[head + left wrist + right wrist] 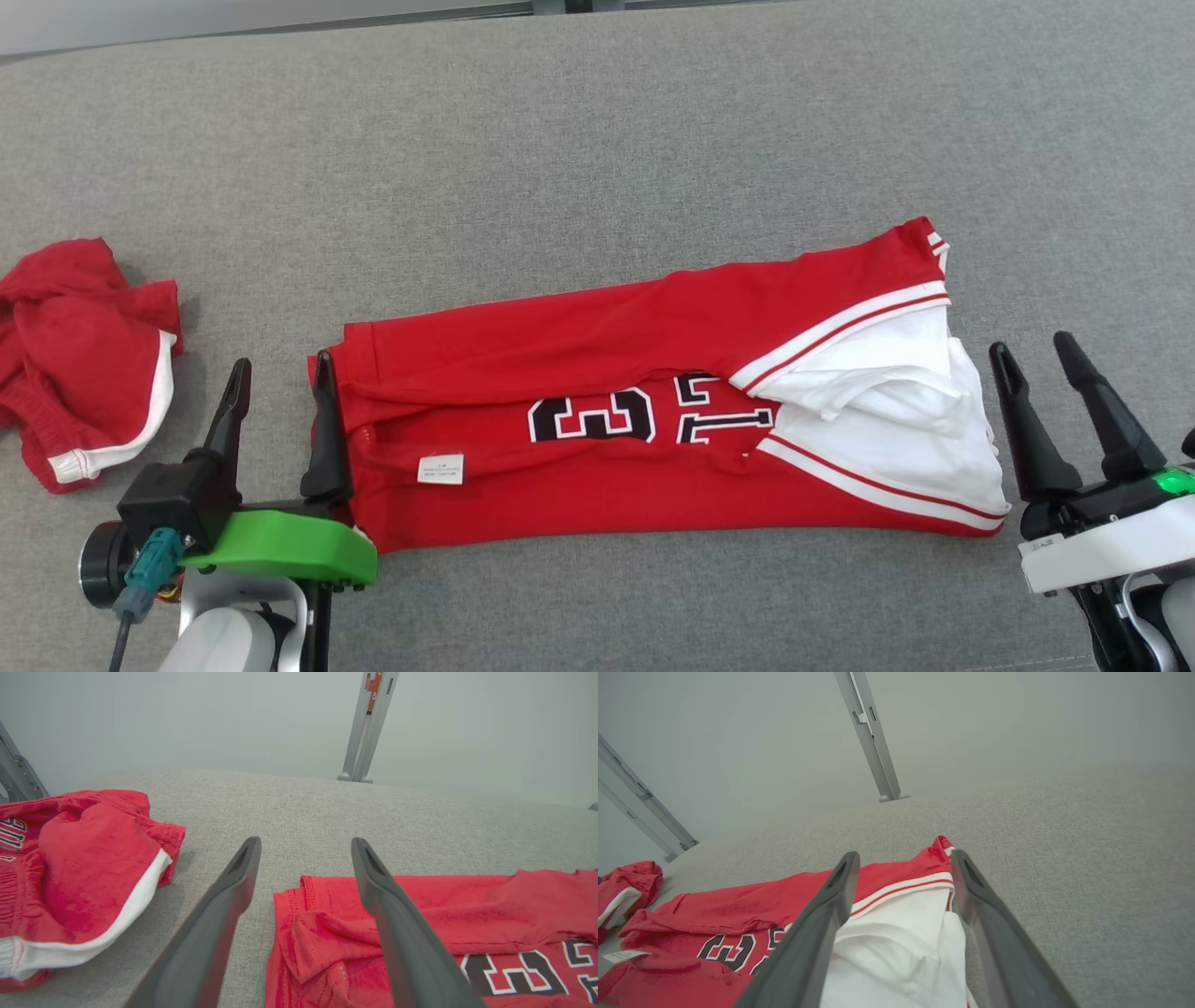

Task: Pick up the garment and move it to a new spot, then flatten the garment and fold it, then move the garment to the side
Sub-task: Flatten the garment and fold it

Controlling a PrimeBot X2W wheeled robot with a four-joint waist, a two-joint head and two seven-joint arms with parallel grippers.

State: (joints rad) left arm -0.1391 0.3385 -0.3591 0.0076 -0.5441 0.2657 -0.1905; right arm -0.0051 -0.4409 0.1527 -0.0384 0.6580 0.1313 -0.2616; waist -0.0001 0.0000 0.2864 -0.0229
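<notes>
Head view — jersey (pixel 579 345) lengthwise, left to right.
Left gripper (pixel 283 362) at one end, right gripper (pixel 1032 342) beside the other — fingers wide, empty.

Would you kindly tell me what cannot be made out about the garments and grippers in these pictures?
Label on the jersey: print too small to read, head view.
Number on the jersey: partly covered by a folded red layer, head view.
Crumpled red garment: cut off by the left edge, head and left wrist views.
Left gripper: its inner finger overlaps the jersey's hem, head view; contact unclear.
</notes>
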